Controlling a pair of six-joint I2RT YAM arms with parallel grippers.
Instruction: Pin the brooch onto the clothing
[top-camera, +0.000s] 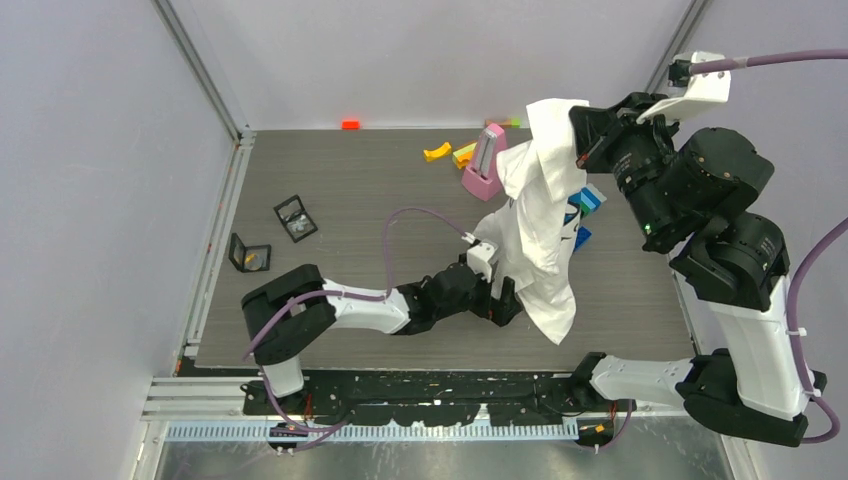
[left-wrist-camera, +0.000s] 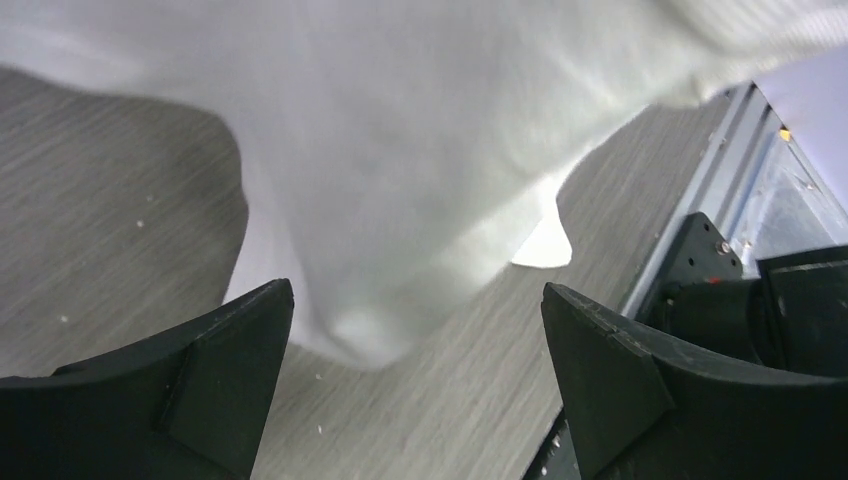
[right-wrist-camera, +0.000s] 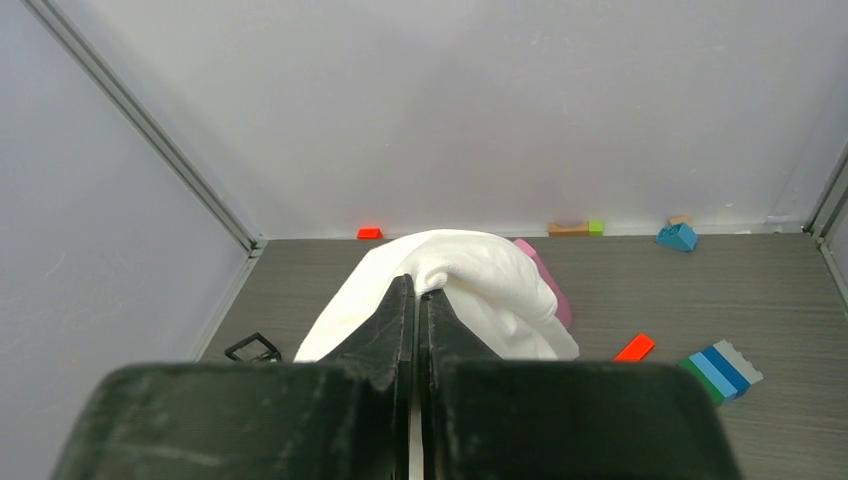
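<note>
T-shirt hangs from right gripper, hem above table just ahead of left gripper. Two small cases lie well left of left gripper.

T-shirt hangs as a curtain across centre-right of the top view, hem clear of the table. Left gripper, jaws wide, sits right at that hem. Upper middle is crowded: pink stand, yellow block, blue-green blocks behind the shirt. Black case and second black case at left. Bare strip mid-frame between cases and shirt, crossed by purple cable. Bare patch lower right of the shirt.
</note>
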